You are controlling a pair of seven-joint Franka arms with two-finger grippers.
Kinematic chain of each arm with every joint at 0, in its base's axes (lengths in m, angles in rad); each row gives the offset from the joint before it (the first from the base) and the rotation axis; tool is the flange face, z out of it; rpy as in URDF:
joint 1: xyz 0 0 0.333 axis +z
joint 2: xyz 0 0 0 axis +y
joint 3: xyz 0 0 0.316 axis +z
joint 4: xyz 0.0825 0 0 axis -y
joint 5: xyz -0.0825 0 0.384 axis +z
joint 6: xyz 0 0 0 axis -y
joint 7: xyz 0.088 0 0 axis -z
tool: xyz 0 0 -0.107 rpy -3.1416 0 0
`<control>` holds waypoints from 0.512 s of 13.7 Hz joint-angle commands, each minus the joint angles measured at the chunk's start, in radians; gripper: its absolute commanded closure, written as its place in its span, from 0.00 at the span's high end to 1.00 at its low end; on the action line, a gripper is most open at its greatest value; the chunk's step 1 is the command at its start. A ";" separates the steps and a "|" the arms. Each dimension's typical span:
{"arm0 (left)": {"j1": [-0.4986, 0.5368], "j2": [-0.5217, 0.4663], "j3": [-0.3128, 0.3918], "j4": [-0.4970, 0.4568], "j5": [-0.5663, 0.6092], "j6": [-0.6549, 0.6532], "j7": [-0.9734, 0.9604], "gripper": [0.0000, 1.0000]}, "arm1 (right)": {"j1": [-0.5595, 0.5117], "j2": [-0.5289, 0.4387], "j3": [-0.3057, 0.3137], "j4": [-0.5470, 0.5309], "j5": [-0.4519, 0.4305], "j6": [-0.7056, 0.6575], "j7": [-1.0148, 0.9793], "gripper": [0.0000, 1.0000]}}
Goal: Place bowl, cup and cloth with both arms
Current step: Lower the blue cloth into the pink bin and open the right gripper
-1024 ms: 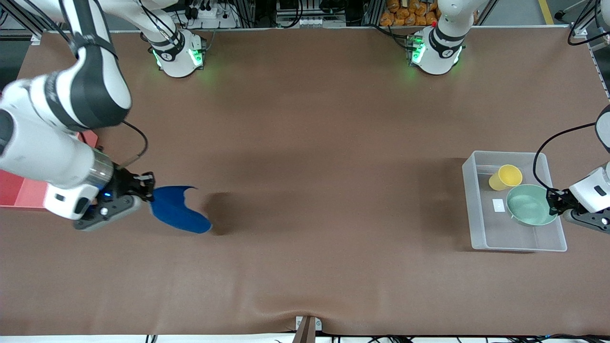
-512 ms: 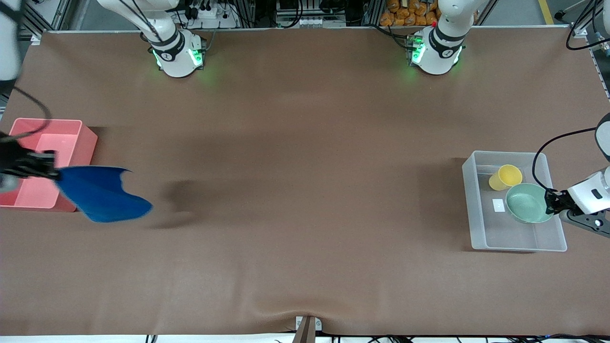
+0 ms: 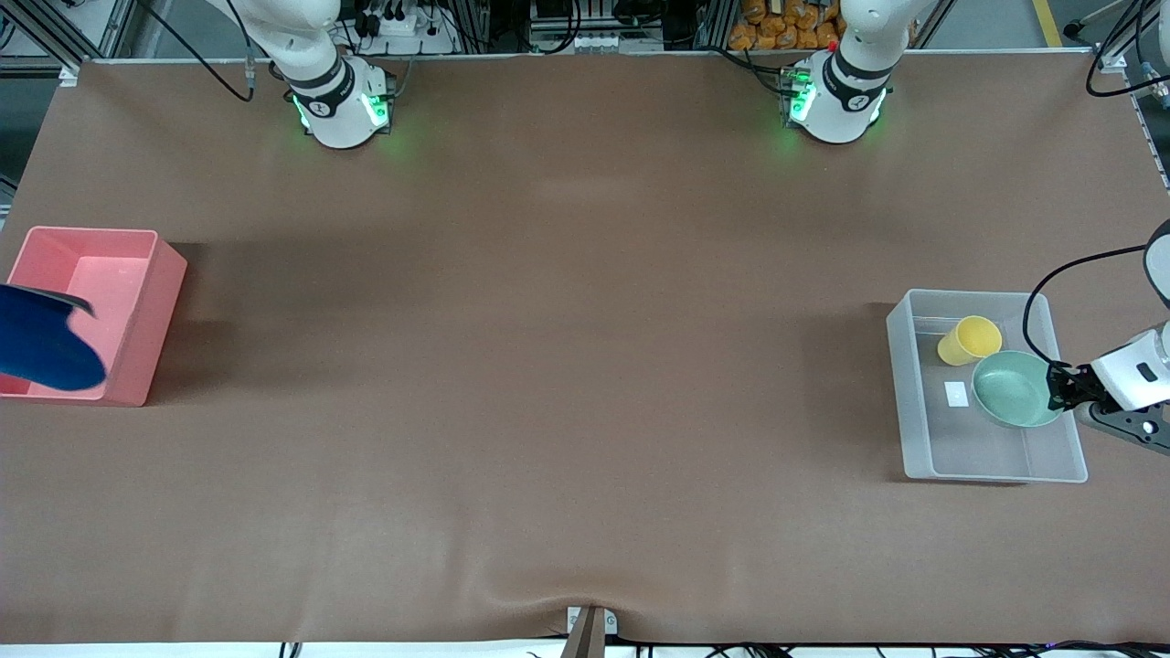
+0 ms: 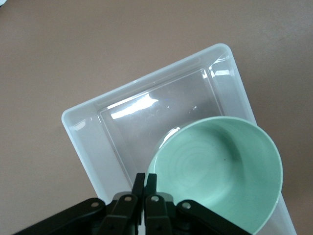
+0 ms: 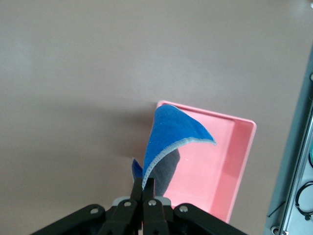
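The royal-blue cloth [image 3: 46, 347] hangs over the pink bin [image 3: 137, 274] at the right arm's end of the table. My right gripper [image 5: 145, 182] is shut on a corner of the cloth [image 5: 168, 142], whose grey underside shows; the gripper itself lies outside the front view. My left gripper [image 3: 1060, 388] is shut on the rim of the mint-green bowl [image 3: 1010, 388], which it holds tilted over the clear bin [image 3: 914, 411]. In the left wrist view the bowl [image 4: 220, 171] sits just past the gripper [image 4: 145, 178]. The yellow cup [image 3: 969, 340] lies inside the clear bin, farther from the front camera than the bowl.
The pink bin [image 5: 220, 166] shows an empty floor under the cloth. A small white label [image 3: 955, 394] lies on the clear bin's floor [image 4: 146, 122]. Brown table surface [image 3: 567, 366] stretches between the two bins.
The right arm has swung the cloth from over the table to over the pink bin, and has left the front view. The left gripper and bowl have barely shifted.
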 commanded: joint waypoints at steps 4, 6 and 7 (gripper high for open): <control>0.007 0.005 -0.006 0.004 -0.016 0.001 0.022 0.00 | -0.136 -0.011 0.024 -0.023 -0.058 0.004 -0.088 0.00; 0.007 0.006 -0.006 0.004 -0.016 0.001 0.022 0.00 | -0.157 0.004 0.024 -0.023 -0.076 0.012 -0.104 0.00; 0.007 0.006 -0.006 0.004 -0.016 0.001 0.022 0.00 | -0.170 0.012 0.024 -0.024 -0.079 0.030 -0.114 0.00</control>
